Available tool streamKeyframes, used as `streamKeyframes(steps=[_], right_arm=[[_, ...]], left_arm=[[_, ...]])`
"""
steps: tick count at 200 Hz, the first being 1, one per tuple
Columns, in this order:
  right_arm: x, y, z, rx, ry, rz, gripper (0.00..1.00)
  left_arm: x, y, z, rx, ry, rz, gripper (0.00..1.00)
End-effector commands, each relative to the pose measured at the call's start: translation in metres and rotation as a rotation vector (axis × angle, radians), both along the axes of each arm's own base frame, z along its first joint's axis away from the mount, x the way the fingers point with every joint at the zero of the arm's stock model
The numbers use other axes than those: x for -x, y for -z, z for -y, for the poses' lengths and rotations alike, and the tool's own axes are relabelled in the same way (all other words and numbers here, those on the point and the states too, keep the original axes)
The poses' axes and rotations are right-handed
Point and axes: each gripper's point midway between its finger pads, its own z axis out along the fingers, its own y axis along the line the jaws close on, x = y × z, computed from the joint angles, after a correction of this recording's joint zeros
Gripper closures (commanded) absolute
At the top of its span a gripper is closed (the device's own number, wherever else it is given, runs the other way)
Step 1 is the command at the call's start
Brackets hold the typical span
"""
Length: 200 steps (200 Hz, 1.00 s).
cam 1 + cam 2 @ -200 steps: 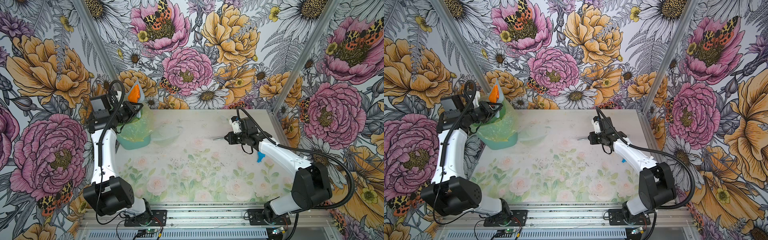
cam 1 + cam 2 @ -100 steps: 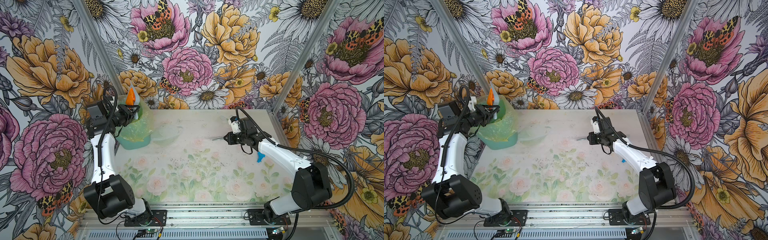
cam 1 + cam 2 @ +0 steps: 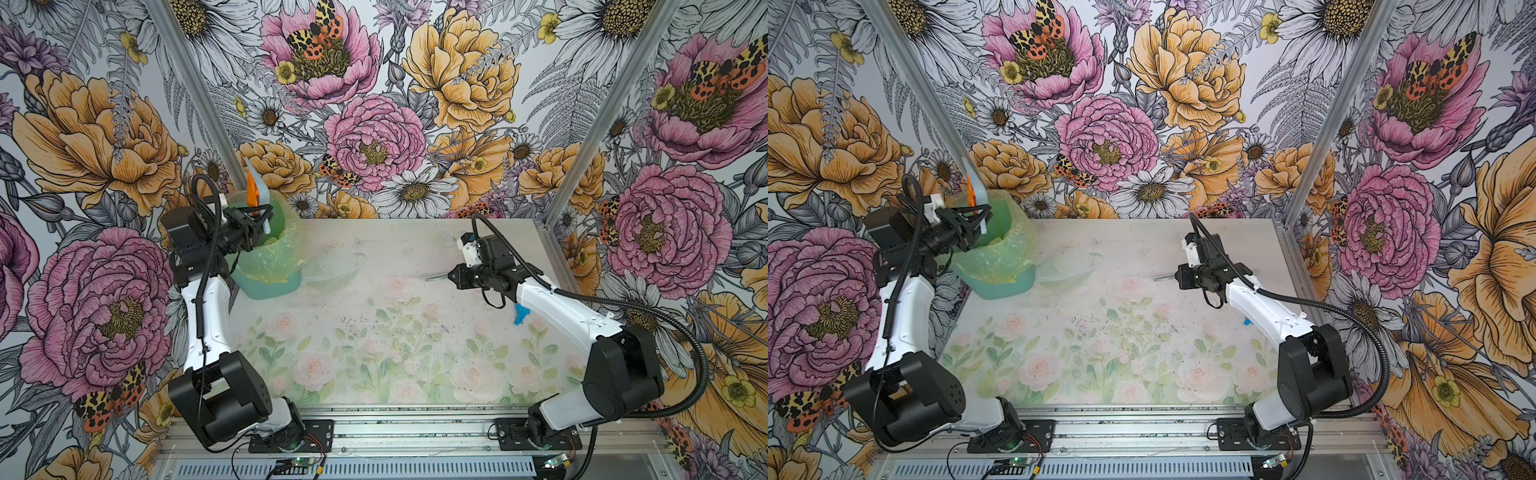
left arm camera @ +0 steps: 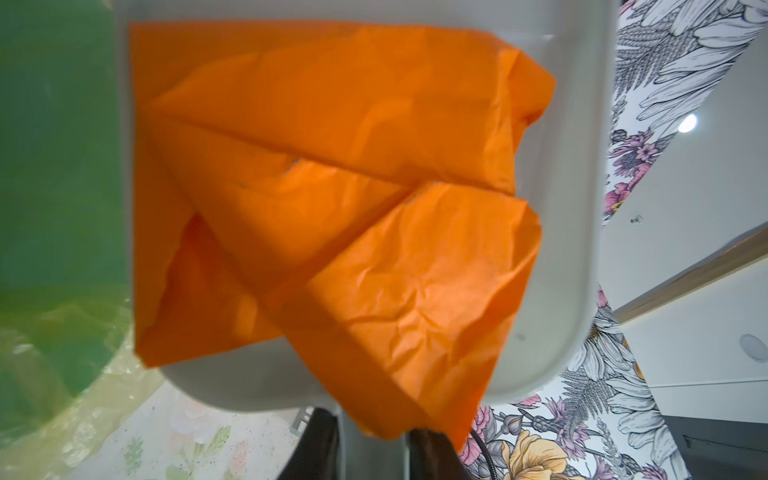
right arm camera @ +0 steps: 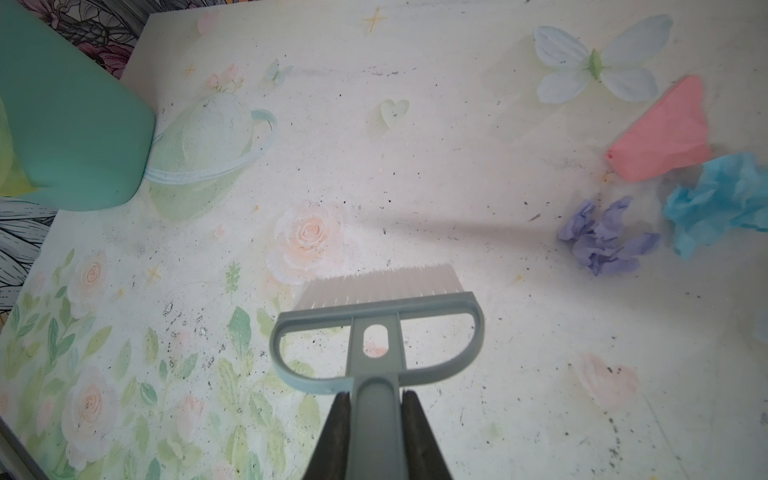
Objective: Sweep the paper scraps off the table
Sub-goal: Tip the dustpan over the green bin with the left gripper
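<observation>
— Now, what is pinched by the left gripper?
— The dustpan, with an orange scrap, above the bin.
— And the right gripper?
— The brush (white-bristled) is clamped; scraps, pink, lilac, blue, are seen far from the bin.

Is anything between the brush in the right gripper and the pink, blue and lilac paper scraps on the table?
Nothing visible. Only bare table lies between the brush and the lilac scrap, the nearest; the pink scrap and blue scrap lie close beside it.
</observation>
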Motion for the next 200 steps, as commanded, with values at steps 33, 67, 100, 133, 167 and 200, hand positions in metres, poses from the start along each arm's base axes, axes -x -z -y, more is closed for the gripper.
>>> streamKeyframes(steps=[33,67,100,133,167,200], right_arm=[[-0.002,0.005,-0.002,0.018,-0.013,0.015,1.0],[0.0,0.008,0.0,0.027,-0.017,0.011,1.0],[0.001,0.011,0.001,0.032,-0.023,0.007,1.0],[0.001,0.014,0.001,0.036,-0.028,0.003,1.0],[0.003,0.014,0.001,0.04,-0.033,0.006,1.0],[0.002,0.008,0.006,0.045,-0.015,0.027,1.0]], left_arm=[[0.004,-0.01,-0.004,0.114,0.025,0.036,1.0],[0.002,-0.013,-0.004,0.192,0.042,0.05,1.0],[0.002,-0.021,-0.005,0.278,0.062,0.088,1.0],[0.002,-0.02,-0.005,0.306,0.07,0.087,1.0],[0.003,-0.026,-0.006,0.305,0.076,0.11,1.0],[0.007,-0.033,-0.001,0.272,0.078,0.129,1.0]])
